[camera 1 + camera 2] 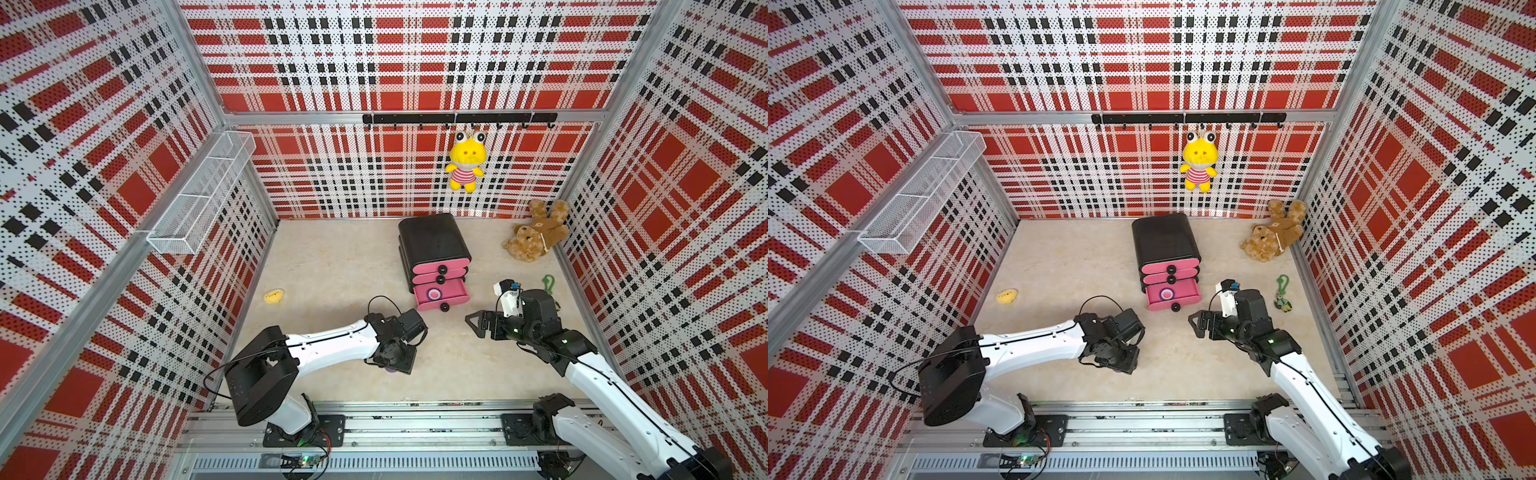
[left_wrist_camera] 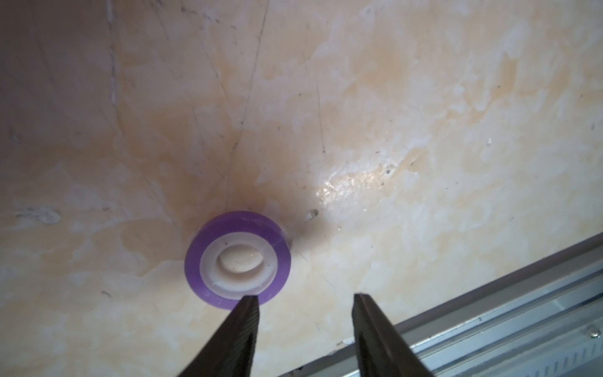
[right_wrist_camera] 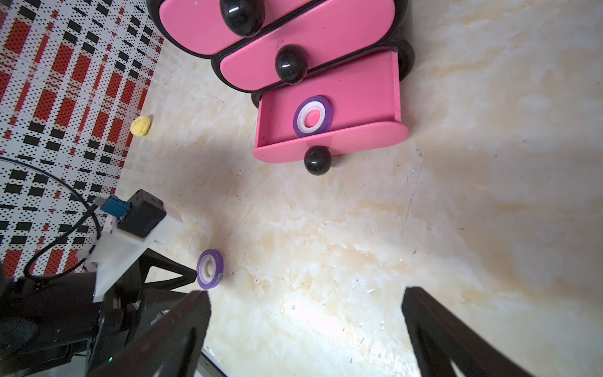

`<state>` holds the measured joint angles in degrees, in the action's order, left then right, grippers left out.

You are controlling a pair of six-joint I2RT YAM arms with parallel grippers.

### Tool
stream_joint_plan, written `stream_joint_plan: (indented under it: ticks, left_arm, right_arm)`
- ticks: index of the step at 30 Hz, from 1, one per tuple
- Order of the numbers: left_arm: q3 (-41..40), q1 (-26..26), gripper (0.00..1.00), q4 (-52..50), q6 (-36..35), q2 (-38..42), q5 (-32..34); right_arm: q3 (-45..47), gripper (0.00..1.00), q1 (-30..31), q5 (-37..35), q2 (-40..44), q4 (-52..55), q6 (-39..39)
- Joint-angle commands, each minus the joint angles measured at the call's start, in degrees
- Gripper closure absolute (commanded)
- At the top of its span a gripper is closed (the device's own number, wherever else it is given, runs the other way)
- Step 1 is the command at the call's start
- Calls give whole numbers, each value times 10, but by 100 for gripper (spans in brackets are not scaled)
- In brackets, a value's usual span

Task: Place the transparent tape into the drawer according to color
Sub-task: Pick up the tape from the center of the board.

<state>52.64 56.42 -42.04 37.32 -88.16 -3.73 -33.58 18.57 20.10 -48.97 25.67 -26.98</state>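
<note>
One purple transparent tape [image 2: 237,259] lies flat on the table near its front edge; it also shows in the right wrist view [image 3: 210,269], and a sliver of it peeks from under the left wrist in a top view [image 1: 388,371]. My left gripper [image 2: 305,298] points down just beside it, open, with nothing between the fingers. One fingertip [image 2: 249,305] overlaps the roll's rim. Another purple tape [image 1: 433,294] [image 3: 313,116] lies in the open bottom drawer [image 1: 442,305] [image 3: 326,151] of the black and pink cabinet [image 1: 434,239]. My right gripper [image 1: 478,322] [image 3: 305,300] hovers open and empty to the right of that drawer.
The cabinet's two upper drawers are shut. A small yellow toy [image 1: 274,296] lies at the left, a teddy bear [image 1: 536,235] at the back right, a green keychain [image 1: 1283,293] by the right wall. A metal rail [image 1: 374,424] runs along the front edge.
</note>
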Motion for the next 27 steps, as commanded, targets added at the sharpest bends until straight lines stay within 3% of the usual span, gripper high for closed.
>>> stream_joint_plan:
  ticks: [1, 11, 27]
  left_arm:
    - [8, 12, 46, -4, -1, -21, -3]
    - [29, 23, 47, -9, -4, -65, 38]
    - [48, 27, 50, -42, -6, -59, 63]
  right_arm:
    - [6, 0, -5, 0, 7, 2, -2]
    - [8, 0, -5, -6, 19, 3, -3]
    - [8, 0, -5, -8, 13, 1, -1]
